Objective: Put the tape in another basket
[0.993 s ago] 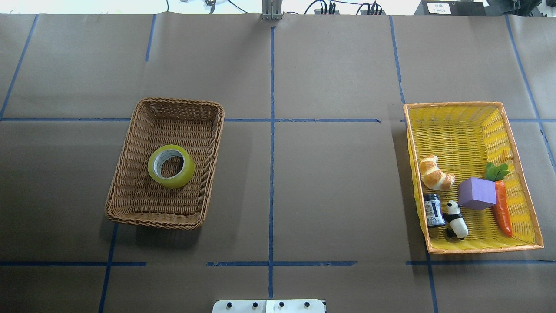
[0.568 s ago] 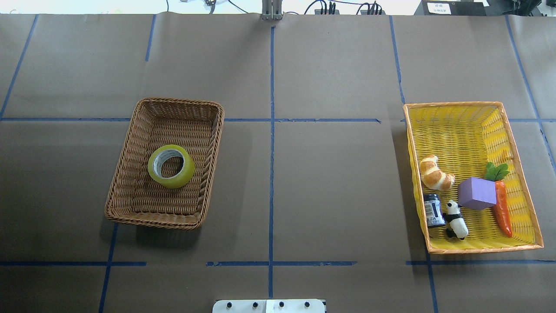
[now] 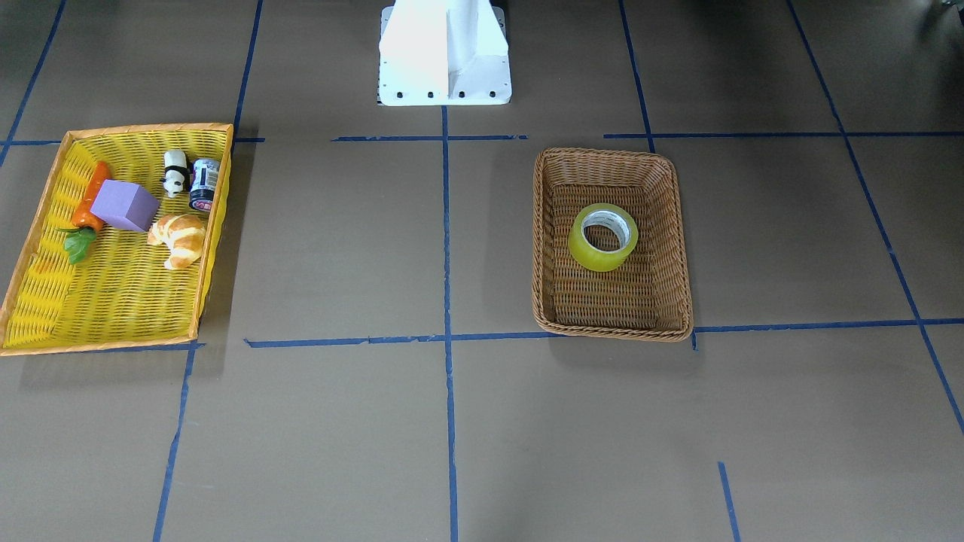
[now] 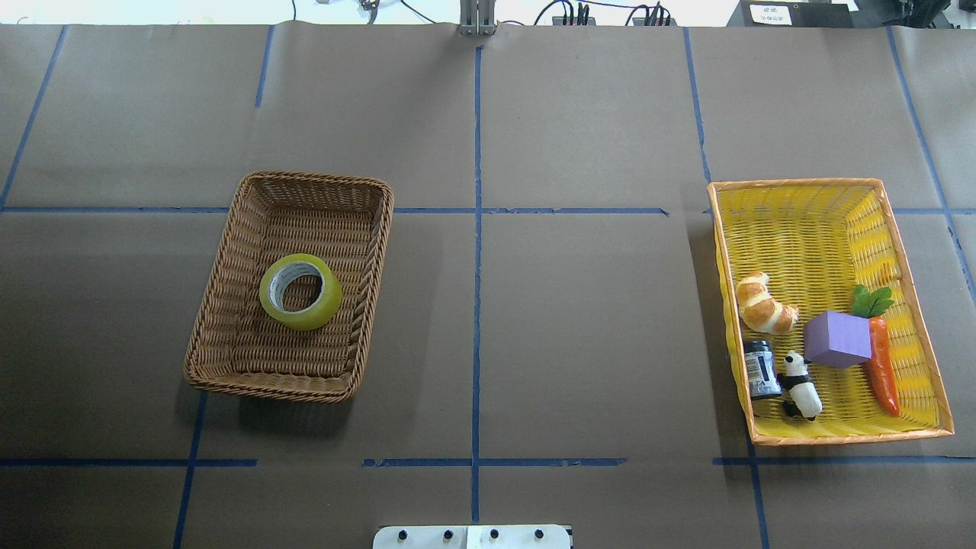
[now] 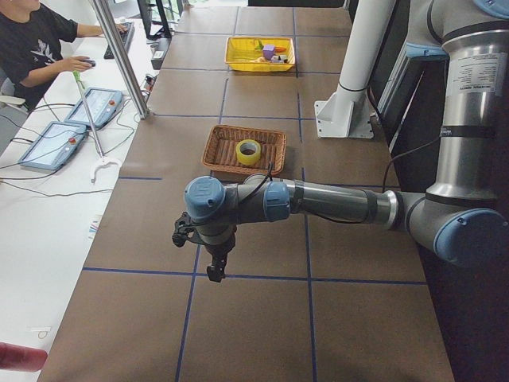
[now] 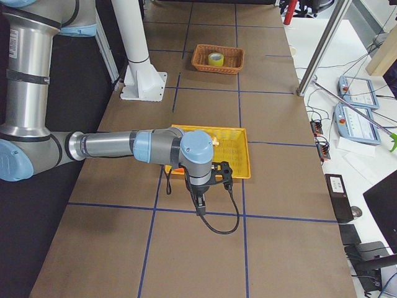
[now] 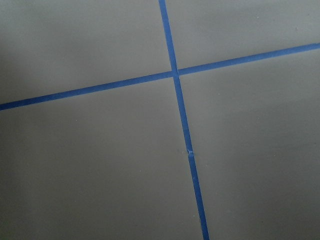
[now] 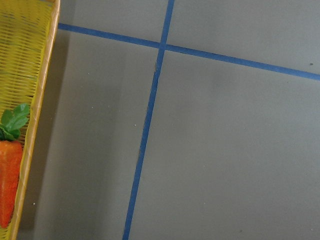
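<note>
- The tape (image 4: 300, 292), a yellow roll with a white core, lies flat, hole up, on the floor of the brown wicker basket (image 4: 316, 177), near its middle and slightly toward its right wall.
- That basket sits on the left half of the worktop (image 4: 579, 335) in the overhead view. The yellow basket (image 4: 793, 183) with an orange rim stands well apart at the far right.
- Crowded into the near end of the yellow basket are a croissant (image 4: 765, 305), a purple block (image 4: 837, 340), a carrot (image 4: 883, 374), a panda figure (image 4: 801, 385) and a small dark jar (image 4: 761, 369). The block touches the carrot, and the panda stands just beside the jar.
- The left pincer (image 5: 213, 274) hangs, pointing down, over bare worktop beside a crossing of blue lines (image 7: 175, 74), well apart from the tape. It shows only in the side view, so its opening cannot be told.
- The right pincer (image 6: 199, 210) hangs high just beside the near edge of the yellow basket. Its wrist camera catches that rim and the carrot's leaves. Its opening cannot be told either.
- Neither pincer is seen touching anything.
</note>
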Action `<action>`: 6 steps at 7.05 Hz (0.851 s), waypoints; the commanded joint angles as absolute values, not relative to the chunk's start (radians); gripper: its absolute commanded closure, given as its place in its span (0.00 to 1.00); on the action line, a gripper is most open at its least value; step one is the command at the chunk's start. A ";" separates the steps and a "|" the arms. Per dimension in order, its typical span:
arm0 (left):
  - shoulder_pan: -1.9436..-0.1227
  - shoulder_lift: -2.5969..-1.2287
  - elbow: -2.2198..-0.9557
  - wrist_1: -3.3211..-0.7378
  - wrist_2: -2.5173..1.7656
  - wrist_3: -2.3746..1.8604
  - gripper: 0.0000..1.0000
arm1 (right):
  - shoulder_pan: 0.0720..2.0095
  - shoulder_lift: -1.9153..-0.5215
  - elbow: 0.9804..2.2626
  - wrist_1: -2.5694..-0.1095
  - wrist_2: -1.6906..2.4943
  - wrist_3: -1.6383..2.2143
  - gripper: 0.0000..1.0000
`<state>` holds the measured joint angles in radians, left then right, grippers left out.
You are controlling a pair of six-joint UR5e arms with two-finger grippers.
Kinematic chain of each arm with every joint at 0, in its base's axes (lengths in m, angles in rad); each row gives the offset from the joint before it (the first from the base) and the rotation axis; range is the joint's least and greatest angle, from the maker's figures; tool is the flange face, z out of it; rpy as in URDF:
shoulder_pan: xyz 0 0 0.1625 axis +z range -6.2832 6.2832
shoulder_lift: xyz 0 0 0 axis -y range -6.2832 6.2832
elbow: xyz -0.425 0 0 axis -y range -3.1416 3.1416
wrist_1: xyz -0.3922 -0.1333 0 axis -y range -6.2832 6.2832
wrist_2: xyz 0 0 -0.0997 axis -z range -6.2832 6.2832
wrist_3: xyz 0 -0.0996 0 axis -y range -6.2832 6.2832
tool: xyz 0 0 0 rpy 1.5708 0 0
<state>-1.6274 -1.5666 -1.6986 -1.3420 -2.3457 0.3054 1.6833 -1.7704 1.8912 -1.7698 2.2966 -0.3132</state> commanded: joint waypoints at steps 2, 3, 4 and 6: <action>-1.628 -1.565 -1.700 -1.339 -2.350 0.304 0.00 | 1.671 -1.786 1.898 -1.772 2.255 -0.331 0.00; -1.628 -1.559 -1.697 -1.339 -2.350 0.304 0.00 | 1.666 -1.795 1.896 -1.770 2.255 -0.333 0.00; -1.628 -1.554 -1.700 -1.341 -2.349 0.304 0.00 | 1.663 -1.796 1.896 -1.770 2.255 -0.333 0.00; -1.628 -1.549 -1.703 -1.353 -2.350 0.310 0.00 | 1.661 -1.796 1.896 -1.770 2.258 -0.333 0.00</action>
<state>-1.6271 -1.5536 -1.7003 -1.3449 -2.3483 0.3051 1.6623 -1.7956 1.8961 -1.7703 2.2564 -0.3327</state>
